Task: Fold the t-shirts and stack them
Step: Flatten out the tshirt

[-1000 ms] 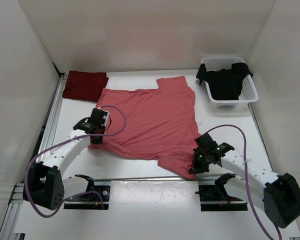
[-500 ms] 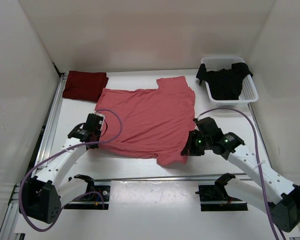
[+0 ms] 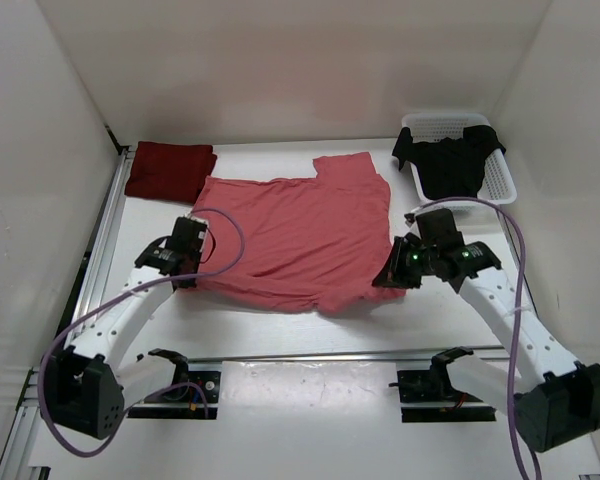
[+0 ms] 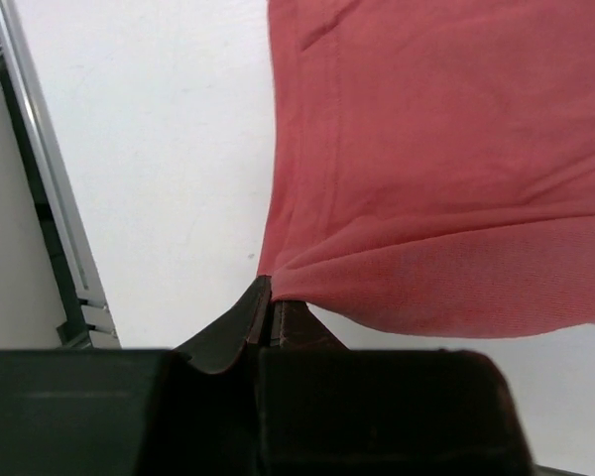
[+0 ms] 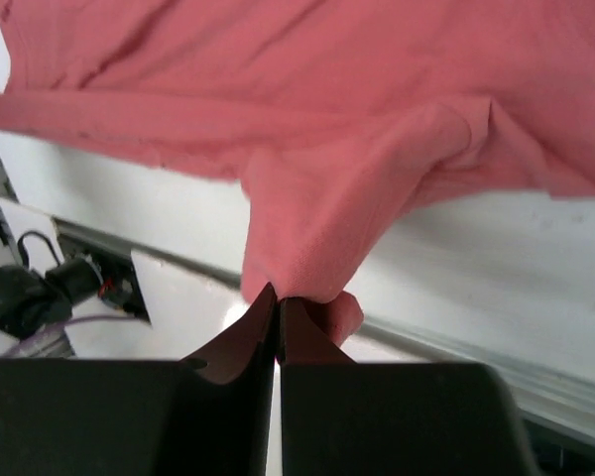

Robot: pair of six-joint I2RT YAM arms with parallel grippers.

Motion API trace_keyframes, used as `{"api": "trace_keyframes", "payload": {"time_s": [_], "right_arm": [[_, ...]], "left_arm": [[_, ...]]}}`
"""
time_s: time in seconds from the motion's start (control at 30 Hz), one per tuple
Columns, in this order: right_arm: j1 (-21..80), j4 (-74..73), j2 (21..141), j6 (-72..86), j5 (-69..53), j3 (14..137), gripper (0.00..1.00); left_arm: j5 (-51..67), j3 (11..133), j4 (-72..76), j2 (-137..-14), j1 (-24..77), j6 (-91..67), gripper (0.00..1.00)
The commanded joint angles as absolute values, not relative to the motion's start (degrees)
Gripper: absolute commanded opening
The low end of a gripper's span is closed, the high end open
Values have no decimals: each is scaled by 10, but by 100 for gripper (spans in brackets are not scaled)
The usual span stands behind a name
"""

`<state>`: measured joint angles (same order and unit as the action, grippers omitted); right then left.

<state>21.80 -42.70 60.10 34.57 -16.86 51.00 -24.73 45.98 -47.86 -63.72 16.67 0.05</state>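
Three shirts share the desk (image 3: 280,325). At upper right a white perforated basket (image 3: 500,190) holds the black t-shirt (image 3: 450,160), which spills over its rim. At upper left the maroon t-shirt (image 3: 168,168) lies folded beside the metal rail (image 3: 105,230). A purple cable (image 3: 230,235) loops over the cloth by the left wrist. The salmon t-shirt (image 3: 300,230) lies spread across the middle, mostly flat and rumpled along its lower hem. The left gripper (image 4: 269,300) has its fingers pinching the shirt's lower-left corner. The right gripper (image 5: 278,297) pinches the bunched lower-right corner, raised off the desk. Bare desk runs below the hem and between shirt and basket. White walls close in left, right and back.
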Motion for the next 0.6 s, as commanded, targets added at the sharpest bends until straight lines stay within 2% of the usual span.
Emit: {"api": "trace_keyframes", "payload": {"time_s": [0.0,0.1,0.23,0.4,0.57], "right_arm": [[215,-525,549,337,-230,495,0],[215,-606,477,358,-230,466,0],[215,-628,410,384,-230,438,0],[215,-558,485,382,-239,447,0],[215,-553,526,342,-229,454,0]], "left_arm": [[-294,440,-521,-584,164,0,10],[-294,380,-580,-496,164,0,10],[-294,334,-610,-414,164,0,10],[-279,349,-590,-468,164,0,10],[-268,363,-570,-519,164,0,10]]}}
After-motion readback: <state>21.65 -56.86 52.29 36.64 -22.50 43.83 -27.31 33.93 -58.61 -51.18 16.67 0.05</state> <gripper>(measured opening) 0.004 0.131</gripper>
